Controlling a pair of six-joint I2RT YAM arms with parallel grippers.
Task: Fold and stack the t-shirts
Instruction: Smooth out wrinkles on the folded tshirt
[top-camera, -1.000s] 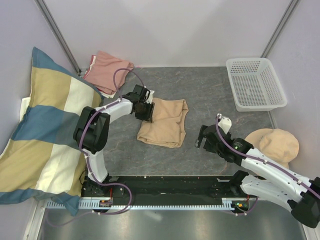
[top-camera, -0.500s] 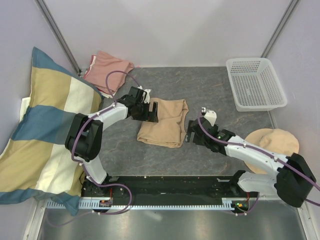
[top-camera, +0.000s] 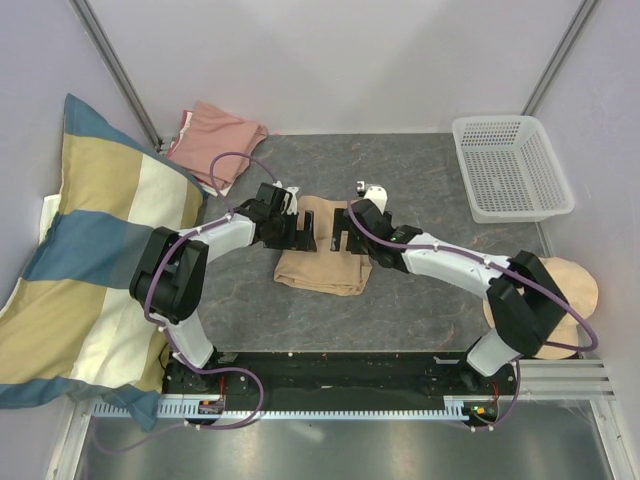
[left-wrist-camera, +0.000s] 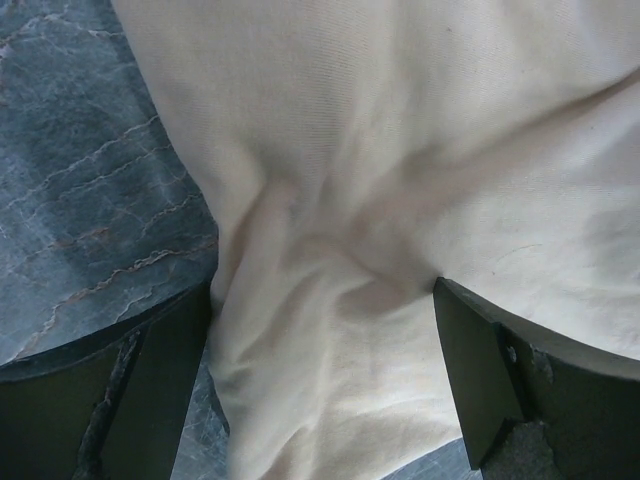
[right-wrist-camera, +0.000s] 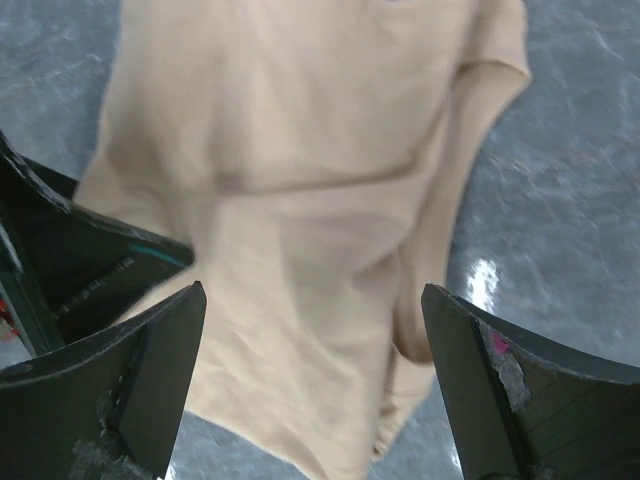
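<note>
The tan t-shirt lies folded on the grey table, mid-field. My left gripper hovers over its left edge, open, with the cloth loose between the fingers. My right gripper hangs over the shirt's right half, also open, with nothing gripped; the shirt fills that view and the left gripper shows at its left. The salmon-pink t-shirt lies folded at the back left corner.
A striped blue, yellow and cream pillow leans along the left wall. A white mesh basket stands at the back right. A beige domed hat lies at the right edge, partly behind the right arm.
My left gripper has opened and let go of the tan shirt. The right arm has swung left from the table's right side to above the shirt.
</note>
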